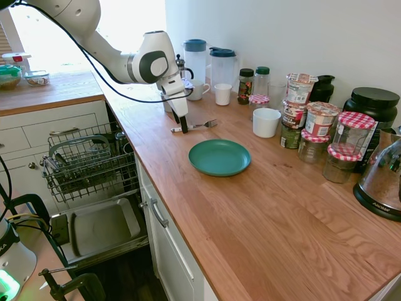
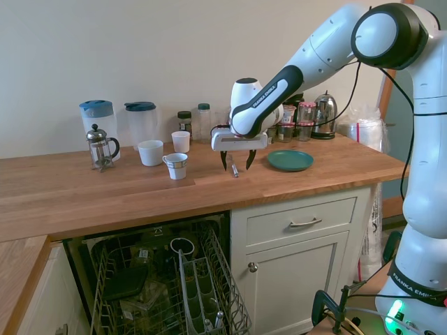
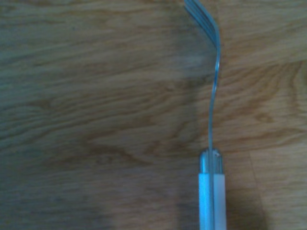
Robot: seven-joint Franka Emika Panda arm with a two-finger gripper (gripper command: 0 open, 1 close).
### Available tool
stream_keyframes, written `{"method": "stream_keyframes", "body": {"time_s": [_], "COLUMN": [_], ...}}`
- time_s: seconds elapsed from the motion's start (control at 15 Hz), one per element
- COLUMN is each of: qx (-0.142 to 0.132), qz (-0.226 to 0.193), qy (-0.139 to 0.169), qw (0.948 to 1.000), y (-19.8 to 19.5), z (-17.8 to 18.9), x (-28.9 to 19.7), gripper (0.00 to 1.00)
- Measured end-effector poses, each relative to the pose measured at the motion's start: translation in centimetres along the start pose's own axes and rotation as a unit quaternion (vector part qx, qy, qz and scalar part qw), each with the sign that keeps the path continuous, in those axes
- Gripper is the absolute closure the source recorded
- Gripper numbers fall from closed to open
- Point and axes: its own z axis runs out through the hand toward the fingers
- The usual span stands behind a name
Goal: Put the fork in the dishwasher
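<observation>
We see the pincer (image 2: 237, 160) low over the wooden tabletop (image 1: 263, 207), its two dark fingers (image 2: 223, 160) spread apart and pointing down; the fork (image 1: 195, 126) lies flat on the wood between them, whitish handle under the pincer, silver tines pointing toward the white mugs at the back; from here we cannot tell whether the fingertips are touching the handle or only straddling it. In the wrist view the fork (image 3: 211, 143) runs straight up the picture, handle at the bottom edge, tines at the top, resting on bare wood grain. Just beside the fork sits the teal plate (image 1: 220, 157), a little apart from it; the dishwasher (image 2: 164, 286) stands open below the tabletop, its grey wire rack (image 1: 88, 166) pulled out and the door panel (image 1: 103, 229) dropped flat.
</observation>
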Motion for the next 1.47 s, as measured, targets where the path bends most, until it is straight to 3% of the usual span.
{"method": "stream_keyframes", "body": {"time_s": [0.2, 0.87, 0.93, 1.47], "qx": [0.024, 0.048, 0.048, 0.046], "qz": [0.008, 0.018, 0.018, 0.009], "qy": [0.006, 0.031, 0.031, 0.027], "qw": [0.9997, 0.9982, 0.9982, 0.9985], "y": [0.2, 1.3, 1.4, 1.7], "z": [0.3, 1.5, 1.5, 1.3], "x": [0.8, 0.2, 0.2, -1.0], "gripper": [0.00, 0.00, 1.00, 1.00]}}
